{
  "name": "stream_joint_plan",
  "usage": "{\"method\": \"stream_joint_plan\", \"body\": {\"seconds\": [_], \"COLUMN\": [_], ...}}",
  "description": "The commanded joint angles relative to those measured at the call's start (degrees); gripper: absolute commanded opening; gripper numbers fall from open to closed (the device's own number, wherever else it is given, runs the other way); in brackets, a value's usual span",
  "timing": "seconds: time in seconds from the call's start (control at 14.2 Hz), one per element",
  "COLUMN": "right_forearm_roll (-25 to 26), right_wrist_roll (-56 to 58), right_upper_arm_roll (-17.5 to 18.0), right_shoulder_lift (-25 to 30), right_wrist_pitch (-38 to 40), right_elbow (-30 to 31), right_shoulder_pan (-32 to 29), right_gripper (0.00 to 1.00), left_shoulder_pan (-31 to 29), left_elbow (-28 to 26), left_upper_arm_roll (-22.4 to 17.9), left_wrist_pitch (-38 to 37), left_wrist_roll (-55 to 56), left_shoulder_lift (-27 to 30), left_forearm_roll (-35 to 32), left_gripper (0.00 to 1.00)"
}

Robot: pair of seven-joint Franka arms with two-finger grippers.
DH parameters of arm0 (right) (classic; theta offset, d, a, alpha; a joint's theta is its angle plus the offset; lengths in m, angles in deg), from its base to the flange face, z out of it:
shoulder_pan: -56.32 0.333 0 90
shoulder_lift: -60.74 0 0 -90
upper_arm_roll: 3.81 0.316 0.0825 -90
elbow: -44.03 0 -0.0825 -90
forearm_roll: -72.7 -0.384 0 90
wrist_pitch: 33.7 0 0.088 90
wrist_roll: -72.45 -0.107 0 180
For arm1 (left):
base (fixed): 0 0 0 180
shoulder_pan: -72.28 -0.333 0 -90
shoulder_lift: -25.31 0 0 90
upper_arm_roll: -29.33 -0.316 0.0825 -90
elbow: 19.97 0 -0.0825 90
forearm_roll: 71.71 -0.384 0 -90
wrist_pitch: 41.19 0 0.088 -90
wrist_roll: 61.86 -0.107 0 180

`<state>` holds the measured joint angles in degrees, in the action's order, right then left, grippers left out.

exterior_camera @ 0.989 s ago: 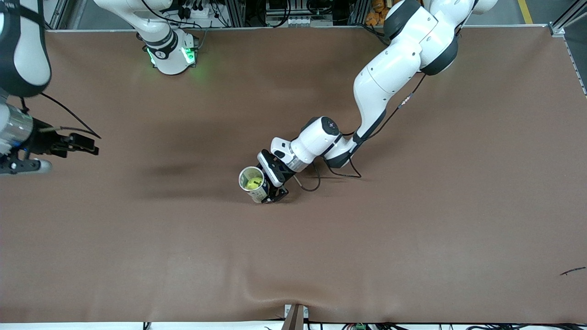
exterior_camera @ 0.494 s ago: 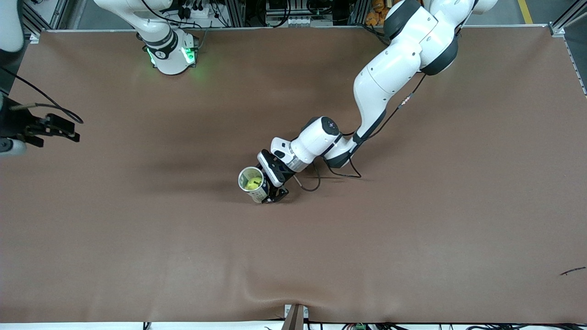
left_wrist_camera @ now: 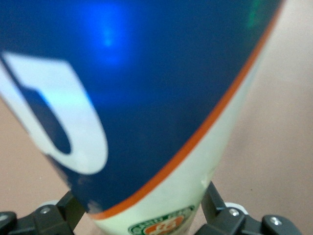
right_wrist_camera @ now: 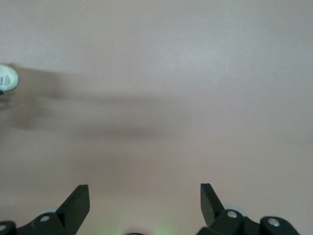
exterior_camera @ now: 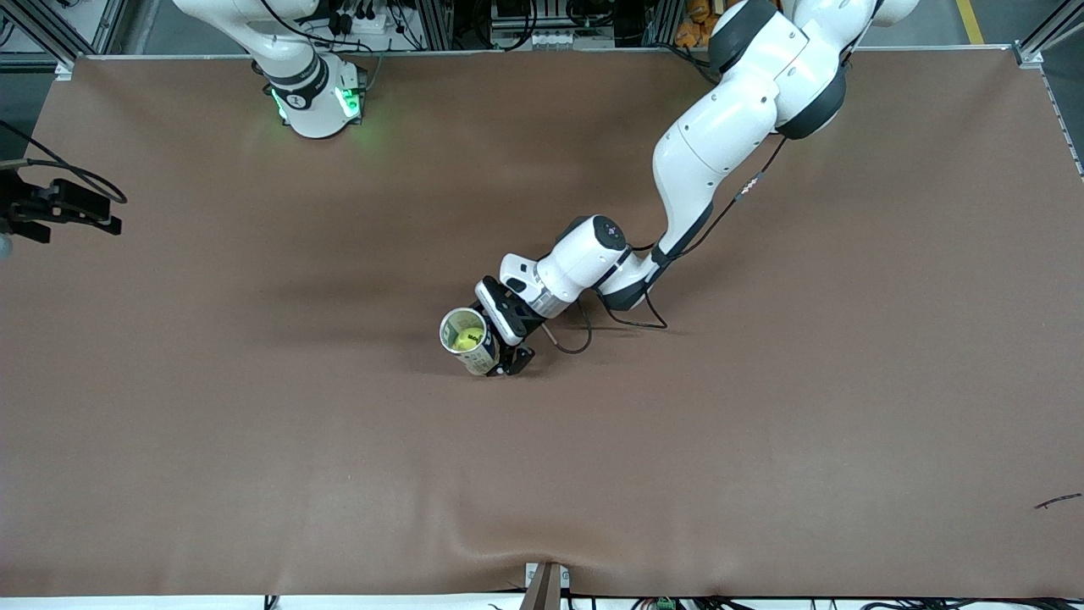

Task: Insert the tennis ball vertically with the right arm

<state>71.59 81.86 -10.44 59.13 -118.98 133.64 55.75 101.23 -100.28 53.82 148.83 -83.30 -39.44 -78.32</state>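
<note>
An open-topped can (exterior_camera: 478,356), white below and blue above an orange stripe (left_wrist_camera: 146,98), stands at the middle of the brown table. A yellow-green tennis ball (exterior_camera: 463,340) lies inside it. My left gripper (exterior_camera: 501,363) is low beside the can, open, with one finger on each side of it. The right arm is pulled back to its own end of the table. Its gripper (exterior_camera: 112,215) hangs open over bare mat with nothing between its fingers (right_wrist_camera: 142,200).
The end of another arm glows green at the table's back edge. A thin dark scrap (exterior_camera: 1057,501) lies near the front edge at the left arm's end. The mat has a ripple (exterior_camera: 542,542) at the front edge's middle.
The right arm has drawn back toward its own end of the table, its upper part leaving the view. The can, the ball and the left arm have not moved.
</note>
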Motion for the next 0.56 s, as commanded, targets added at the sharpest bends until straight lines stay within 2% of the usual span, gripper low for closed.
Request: {"method": "stream_joint_plan", "body": {"seconds": [0.0,0.49], "right_forearm_roll": [1.63,1.45], "right_wrist_roll": [-5.01,-5.11], "right_upper_arm_roll": [0.74,1.01], "right_shoulder_lift": [0.38,0.29], "right_wrist_pitch": [3.97,4.24], "right_elbow": [-3.11,-3.38], "right_shoulder_pan": [-0.66,-1.98], "right_gripper": [1.00,1.00], "left_shoulder_pan": [-0.47,-1.52], "left_elbow": [-2.30,-7.14], "left_upper_arm_roll": [-0.06,-0.15], "left_wrist_pitch": [1.14,2.37], "left_wrist_roll": [-0.45,-0.53], "left_shoulder_lift": [0.24,1.11], "left_forearm_roll": [0.46,0.46], "left_gripper": [1.00,1.00]}}
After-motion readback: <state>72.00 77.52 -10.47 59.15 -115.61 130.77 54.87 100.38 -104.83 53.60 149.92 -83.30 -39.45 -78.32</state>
